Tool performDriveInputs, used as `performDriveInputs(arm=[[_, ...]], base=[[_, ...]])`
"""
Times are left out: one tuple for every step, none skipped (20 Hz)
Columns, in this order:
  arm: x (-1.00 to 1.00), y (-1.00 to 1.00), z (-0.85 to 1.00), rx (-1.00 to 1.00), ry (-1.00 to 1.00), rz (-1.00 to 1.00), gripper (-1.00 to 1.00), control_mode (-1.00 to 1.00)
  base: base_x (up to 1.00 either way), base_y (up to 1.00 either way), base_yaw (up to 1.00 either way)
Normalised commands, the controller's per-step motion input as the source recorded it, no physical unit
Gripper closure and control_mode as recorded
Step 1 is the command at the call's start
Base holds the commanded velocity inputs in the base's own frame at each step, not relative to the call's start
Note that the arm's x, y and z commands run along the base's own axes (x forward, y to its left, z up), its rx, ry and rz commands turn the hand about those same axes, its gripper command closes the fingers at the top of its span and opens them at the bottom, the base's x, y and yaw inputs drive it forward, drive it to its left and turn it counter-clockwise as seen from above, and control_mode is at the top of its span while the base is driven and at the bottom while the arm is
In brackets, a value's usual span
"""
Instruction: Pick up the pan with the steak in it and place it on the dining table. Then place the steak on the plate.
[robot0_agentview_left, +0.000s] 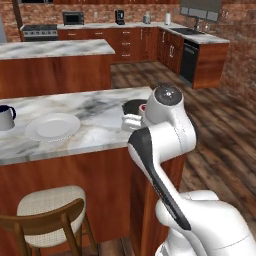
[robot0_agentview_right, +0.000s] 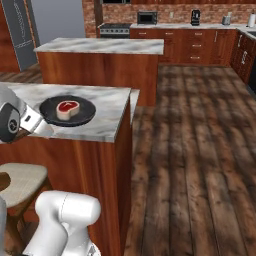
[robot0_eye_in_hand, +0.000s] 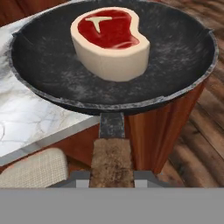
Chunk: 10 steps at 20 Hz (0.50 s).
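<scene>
At the marble dining table (robot0_agentview_right: 100, 125) edge, my gripper (robot0_eye_in_hand: 112, 175) clamps the black frying pan's (robot0_eye_in_hand: 52, 70) wooden handle (robot0_eye_in_hand: 111, 162); tilting could slide the red steak (robot0_eye_in_hand: 109, 41) off.

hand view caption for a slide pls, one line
Gripper astride the wooden handle of the black pan, the steak in it, over the dining table edge.

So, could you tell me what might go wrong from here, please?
The pan sits at the dining table's end, and in the hand view part of it seems to overhang the edge, so releasing here could tip it. The gripper holds only the handle's tip; the steak could slide if it tilts.
</scene>
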Motion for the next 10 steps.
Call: performDriveInputs(arm=[[0.86, 0.0, 0.0, 0.0, 0.0, 0.06, 1.0, -1.0], [0.75, 0.0, 0.0, 0.0, 0.0, 0.06, 1.0, -1.0], [0.6, 0.06, -0.05, -0.04, 0.0, 0.07, 1.0, -1.0], [0.27, 0.15, -0.03, -0.07, 0.0, 0.05, 1.0, -1.0], [0.0, 0.2, 0.0, -0.04, 0.0, 0.03, 1.0, -1.0], [0.0, 0.23, 0.0, -0.02, 0.01, 0.0, 1.0, -1.0], [0.0, 0.19, 0.0, -0.03, 0.0, 0.02, 1.0, -1.0], [0.0, 0.11, 0.0, -0.01, 0.0, 0.0, 1.0, -1.0], [0.0, 0.09, 0.0, -0.01, 0.0, 0.0, 1.0, -1.0], [0.0, 0.14, 0.0, -0.03, -0.01, 0.01, 1.0, -1.0]], base=[[0.0, 0.0, 0.0], [0.0, 0.0, 0.0], [0.0, 0.0, 0.0], [0.0, 0.0, 0.0], [0.0, 0.0, 0.0], [0.0, 0.0, 0.0], [0.0, 0.0, 0.0], [0.0, 0.0, 0.0], [0.0, 0.0, 0.0], [0.0, 0.0, 0.0]])
